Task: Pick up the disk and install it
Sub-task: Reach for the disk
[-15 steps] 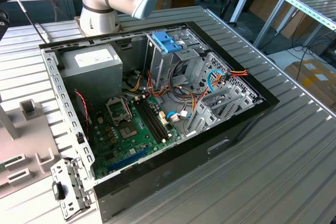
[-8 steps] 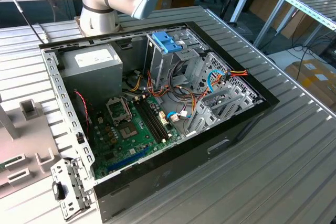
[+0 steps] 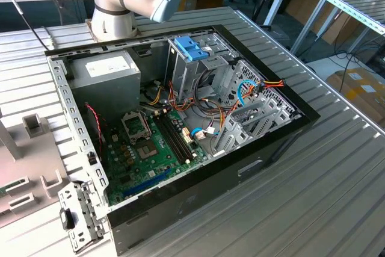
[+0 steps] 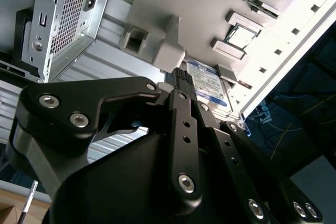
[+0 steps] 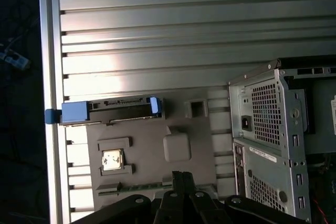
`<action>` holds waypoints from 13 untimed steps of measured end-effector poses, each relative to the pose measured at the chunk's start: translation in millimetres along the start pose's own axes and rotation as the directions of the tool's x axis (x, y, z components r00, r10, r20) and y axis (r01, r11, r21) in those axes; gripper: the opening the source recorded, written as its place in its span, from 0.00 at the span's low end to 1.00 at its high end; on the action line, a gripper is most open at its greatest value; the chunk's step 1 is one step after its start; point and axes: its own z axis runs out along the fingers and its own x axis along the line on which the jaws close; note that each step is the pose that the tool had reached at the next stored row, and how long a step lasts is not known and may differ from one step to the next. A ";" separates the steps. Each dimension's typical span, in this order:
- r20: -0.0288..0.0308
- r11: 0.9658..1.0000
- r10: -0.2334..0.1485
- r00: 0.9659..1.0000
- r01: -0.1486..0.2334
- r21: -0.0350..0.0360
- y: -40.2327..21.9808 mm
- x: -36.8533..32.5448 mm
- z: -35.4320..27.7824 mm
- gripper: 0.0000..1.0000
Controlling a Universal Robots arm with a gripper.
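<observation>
The disk stands on its edge at the far end of a grey holder tray, with blue side rails at both ends. In the second wrist view its white label with a blue band shows just past the fingertips. My gripper hangs above the tray's near part, a good way short of the disk; its black fingers lie close together with nothing between them. The open computer case lies on the ribbed metal table, its drive cage carrying a blue latch.
A processor chip sits in a pocket of the tray, beside several raised holders. The case's perforated rear panel stands close to the tray. Inside the case are a grey power supply and a motherboard. The table edge runs past one end of the disk.
</observation>
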 end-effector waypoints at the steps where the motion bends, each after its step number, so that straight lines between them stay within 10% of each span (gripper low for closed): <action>1: 0.000 1.000 0.000 1.000 0.000 0.000 -0.1 1.7 -0.1 0.11; 13: 0.000 1.000 0.000 1.000 0.000 0.000 -1.0 13.4 -0.4 0.11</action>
